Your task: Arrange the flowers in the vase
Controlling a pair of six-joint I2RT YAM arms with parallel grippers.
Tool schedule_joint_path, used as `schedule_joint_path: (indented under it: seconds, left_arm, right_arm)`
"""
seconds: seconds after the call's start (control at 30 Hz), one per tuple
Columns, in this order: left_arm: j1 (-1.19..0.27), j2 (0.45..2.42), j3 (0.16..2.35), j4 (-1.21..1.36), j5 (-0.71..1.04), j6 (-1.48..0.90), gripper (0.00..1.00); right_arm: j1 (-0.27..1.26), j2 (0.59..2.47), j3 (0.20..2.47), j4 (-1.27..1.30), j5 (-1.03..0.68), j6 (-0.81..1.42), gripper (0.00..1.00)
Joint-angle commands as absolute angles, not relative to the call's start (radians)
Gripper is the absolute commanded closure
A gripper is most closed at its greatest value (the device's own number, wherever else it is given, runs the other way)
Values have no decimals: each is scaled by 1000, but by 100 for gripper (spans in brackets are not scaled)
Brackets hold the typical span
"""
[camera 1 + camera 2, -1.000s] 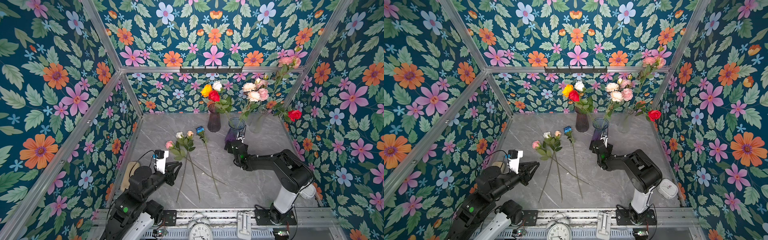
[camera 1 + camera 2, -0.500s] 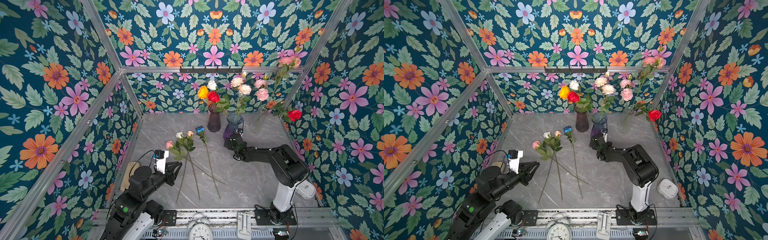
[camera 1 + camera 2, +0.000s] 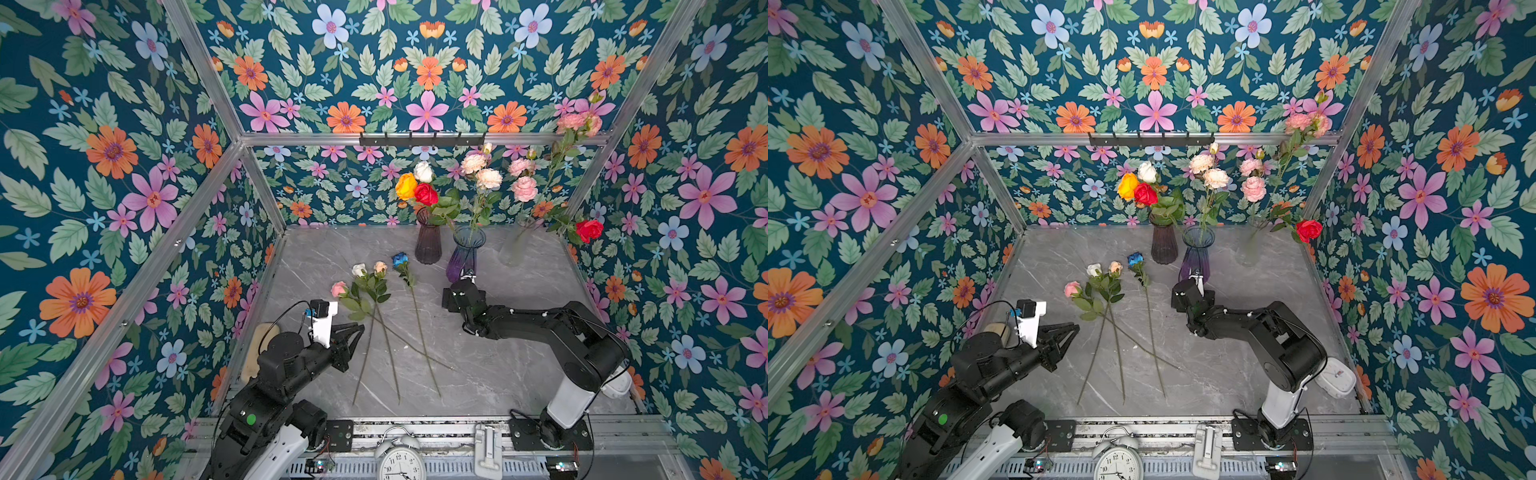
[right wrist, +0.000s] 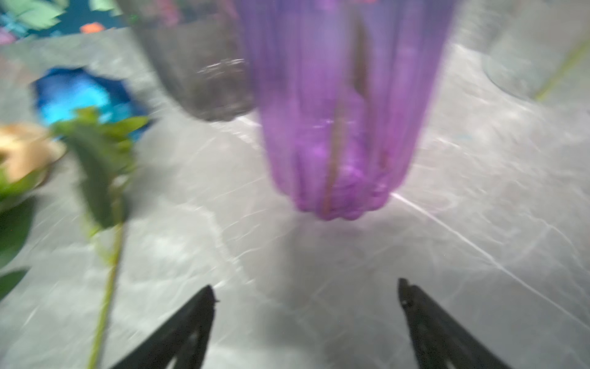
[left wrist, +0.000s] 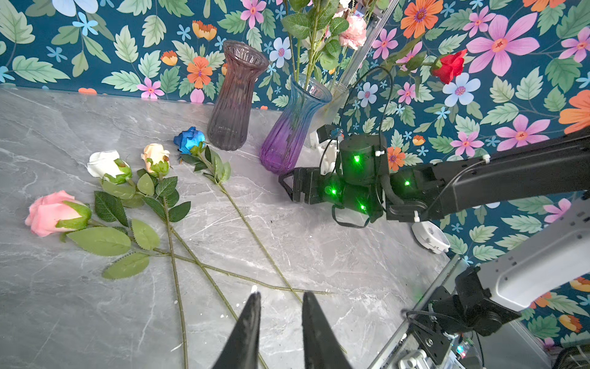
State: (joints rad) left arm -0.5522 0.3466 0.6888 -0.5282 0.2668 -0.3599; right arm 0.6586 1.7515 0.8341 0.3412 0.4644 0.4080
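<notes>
We're maybe two-thirds done: most long green-stemmed fake flowers (image 3: pixel 488 178) stand in glass vases (image 3: pixel 428 245) at the back, four loose roses (image 3: pixel 376 286) lie on the grey marble bench (image 3: pixel 519 374), left pincer (image 5: pixel 280 295) barely open and empty, right pincer (image 4: pixel 306 289) wide, empty, near the purple-tinted glass vase (image 3: pixel 463 257).

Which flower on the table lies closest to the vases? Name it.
The blue rose, beside the dark ribbed vase; the white rose, peach rose and pink rose lie farther off.
</notes>
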Motion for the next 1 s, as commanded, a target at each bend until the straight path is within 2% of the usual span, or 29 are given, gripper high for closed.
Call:
schedule_joint_path:
  seconds: [0.0,0.07,0.13,0.37,0.97]
  left_arm:
    - [-551,344,686,-497,276,-353,74]
    - [-551,346,686,-495,269,-360,74]
    - [-552,351,684,-480,259,-375,75]
    - [-551,449,703,-483,284,-362,74]
    - [-551,427,696,-493,275,-364,74]
  right_arm:
    - [706,1758,869,315,519,313,68]
    - [703,1769,911,224,518,352,87]
    - [689,1778,948,156,512,370,100]
    - [589,1820,1042,16,340,461,100]
    - [524,1909,1169,-31,370,414,100]
